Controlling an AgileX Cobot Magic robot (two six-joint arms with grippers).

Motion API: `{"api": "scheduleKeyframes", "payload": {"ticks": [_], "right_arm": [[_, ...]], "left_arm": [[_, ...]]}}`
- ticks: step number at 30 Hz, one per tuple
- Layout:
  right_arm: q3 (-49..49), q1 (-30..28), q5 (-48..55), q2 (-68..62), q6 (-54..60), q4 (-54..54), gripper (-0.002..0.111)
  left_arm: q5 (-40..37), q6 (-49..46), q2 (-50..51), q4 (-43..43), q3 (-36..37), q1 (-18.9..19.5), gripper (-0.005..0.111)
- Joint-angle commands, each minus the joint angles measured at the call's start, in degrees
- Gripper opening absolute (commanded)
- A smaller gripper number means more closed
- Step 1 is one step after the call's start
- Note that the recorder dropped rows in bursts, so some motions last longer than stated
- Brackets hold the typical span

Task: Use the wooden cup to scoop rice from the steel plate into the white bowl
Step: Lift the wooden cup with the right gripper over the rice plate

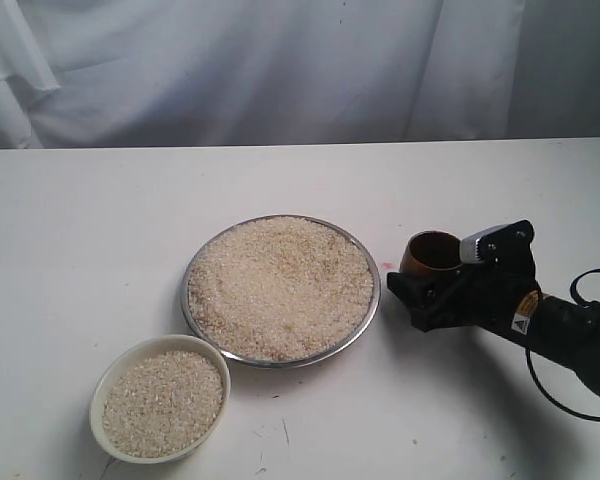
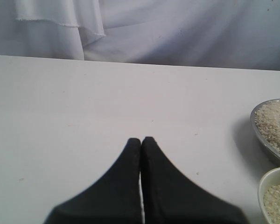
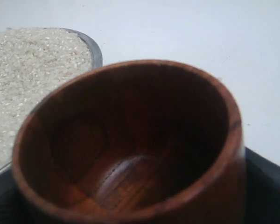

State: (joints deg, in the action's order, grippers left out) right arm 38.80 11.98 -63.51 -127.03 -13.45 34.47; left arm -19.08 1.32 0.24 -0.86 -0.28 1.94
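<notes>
- Right gripper (image 1: 438, 272) straddles the wooden cup (image 1: 429, 251), jaws wide on either side. I cannot tell whether they press it.
- That wooden cup stands empty just beside the steel plate (image 1: 280, 362), which is heaped with rice (image 1: 280, 285).
- I judge a firm, level squeeze is needed before lifting, since the glossy wood may slip.
- Left gripper (image 2: 141, 141) sits pressed together, idle.

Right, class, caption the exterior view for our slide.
Right gripper at the wooden cup, beside the steel plate heaped with rice; white bowl partly filled.
</notes>
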Motion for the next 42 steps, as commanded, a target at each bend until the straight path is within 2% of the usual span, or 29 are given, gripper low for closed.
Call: {"api": "scheduleKeyframes", "payload": {"ticks": [1, 7, 14, 17, 20, 23, 26, 32, 42], "right_arm": [[0.3, 0.5, 2.7, 0.1, 0.2, -0.1, 0.050], [-0.6, 0.7, 2.9, 2.4, -0.2, -0.2, 0.000], [0.1, 2.6, 21.4, 17.2, -1.9, -0.2, 0.000], [3.0, 6.0, 38.0, 23.5, -2.4, -0.2, 0.000], [6.4, 10.2, 52.1, 26.6, -2.4, 5.7, 0.000], [9.0, 14.9, 61.3, 28.2, -2.4, 11.0, 0.000], [11.9, 18.4, 70.1, 28.6, -2.2, 11.4, 0.000], [15.8, 23.0, 78.4, 28.8, 1.7, 11.2, 0.000], [17.1, 27.7, 80.3, 28.9, 2.7, 10.6, 0.000]], "left_arm": [[0.8, 0.0, -0.2, 0.1, 0.3, -0.2, 0.000], [0.8, 0.0, -0.2, 0.1, 0.3, -0.2, 0.000], [0.8, 0.0, -0.2, 0.1, 0.3, -0.2, 0.000], [0.8, 0.0, -0.2, 0.1, 0.3, -0.2, 0.000], [0.8, 0.0, -0.2, 0.1, 0.3, -0.2, 0.000], [0.8, 0.0, -0.2, 0.1, 0.3, -0.2, 0.000], [0.8, 0.0, -0.2, 0.1, 0.3, -0.2, 0.000], [0.8, 0.0, -0.2, 0.1, 0.3, -0.2, 0.000], [0.8, 0.0, -0.2, 0.1, 0.3, -0.2, 0.000]]}}
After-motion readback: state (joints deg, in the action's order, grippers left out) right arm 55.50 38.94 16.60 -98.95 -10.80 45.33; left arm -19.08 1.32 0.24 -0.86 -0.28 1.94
